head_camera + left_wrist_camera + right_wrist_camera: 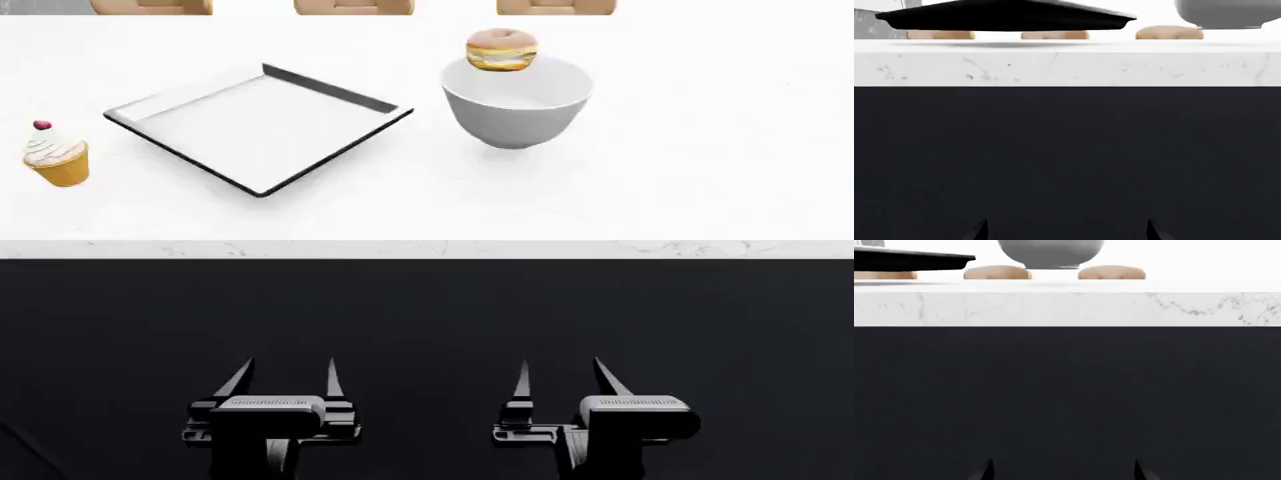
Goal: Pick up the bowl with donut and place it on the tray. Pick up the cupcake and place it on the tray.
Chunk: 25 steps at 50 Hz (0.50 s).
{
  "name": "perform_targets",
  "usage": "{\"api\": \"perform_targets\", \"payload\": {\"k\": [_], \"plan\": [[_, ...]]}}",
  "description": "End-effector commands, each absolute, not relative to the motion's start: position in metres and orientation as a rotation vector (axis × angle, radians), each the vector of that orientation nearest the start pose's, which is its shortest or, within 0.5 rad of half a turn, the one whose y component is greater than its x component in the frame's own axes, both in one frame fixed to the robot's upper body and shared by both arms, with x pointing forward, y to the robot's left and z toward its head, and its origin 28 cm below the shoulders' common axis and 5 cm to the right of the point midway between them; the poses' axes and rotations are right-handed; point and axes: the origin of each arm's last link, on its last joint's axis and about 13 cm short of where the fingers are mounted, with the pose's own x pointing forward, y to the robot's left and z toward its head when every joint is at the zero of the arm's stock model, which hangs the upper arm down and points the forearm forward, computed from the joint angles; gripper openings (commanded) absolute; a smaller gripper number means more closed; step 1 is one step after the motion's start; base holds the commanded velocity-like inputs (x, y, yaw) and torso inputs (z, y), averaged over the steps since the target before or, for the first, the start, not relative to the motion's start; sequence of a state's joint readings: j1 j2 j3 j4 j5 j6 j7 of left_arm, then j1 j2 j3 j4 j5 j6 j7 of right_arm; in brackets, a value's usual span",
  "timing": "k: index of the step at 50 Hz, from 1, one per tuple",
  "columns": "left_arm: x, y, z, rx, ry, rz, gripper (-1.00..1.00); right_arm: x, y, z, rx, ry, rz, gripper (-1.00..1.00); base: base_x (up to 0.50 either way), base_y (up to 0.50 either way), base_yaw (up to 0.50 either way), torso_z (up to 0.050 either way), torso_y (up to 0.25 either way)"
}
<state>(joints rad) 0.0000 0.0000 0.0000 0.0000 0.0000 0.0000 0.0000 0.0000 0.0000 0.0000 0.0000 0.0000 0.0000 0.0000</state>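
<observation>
Left tool (pixel 284 375) and right tool (pixel 559 375) hang low in front of the dark desk front, both released, fingers spread, grasping nothing, well short of the white marble desk (pixel 694 180). On the desk, cupcake (pixel 55 153) sits at the far left, upright. Square tray (pixel 260 125) lies just right of it, turned corner-on. White bowl (pixel 515 101) stands right of the tray, apart from it. Donut (pixel 502 50) perches at the bowl's back rim. Tan stool tops (pixel 354 6) line the far edge.
</observation>
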Motion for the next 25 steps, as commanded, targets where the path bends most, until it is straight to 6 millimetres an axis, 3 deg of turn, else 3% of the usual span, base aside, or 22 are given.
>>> {"api": "perform_targets", "payload": {"k": [1, 13, 25], "plan": [[0.2101, 0.2054, 0.0134, 0.0, -0.004, 0.002, 1.0, 0.2104, -0.0964, 0.0129, 0.0, 0.0, -0.002, 1.0, 0.0, 0.0, 0.0, 0.0, 0.0], [0.211, 0.2054, 0.0103, 0.039, 0.004, -0.007, 1.0, 0.209, -0.0961, 0.0151, 0.003, 0.001, -0.004, 1.0, 0.0, 0.0, 0.0, 0.0, 0.0], [0.2072, 0.2023, 0.0155, 0.034, -0.011, -0.036, 1.0, 0.2097, -0.0965, 0.0143, 0.005, 0.005, -0.004, 1.0, 0.0, 0.0, 0.0, 0.048, 0.0]]}}
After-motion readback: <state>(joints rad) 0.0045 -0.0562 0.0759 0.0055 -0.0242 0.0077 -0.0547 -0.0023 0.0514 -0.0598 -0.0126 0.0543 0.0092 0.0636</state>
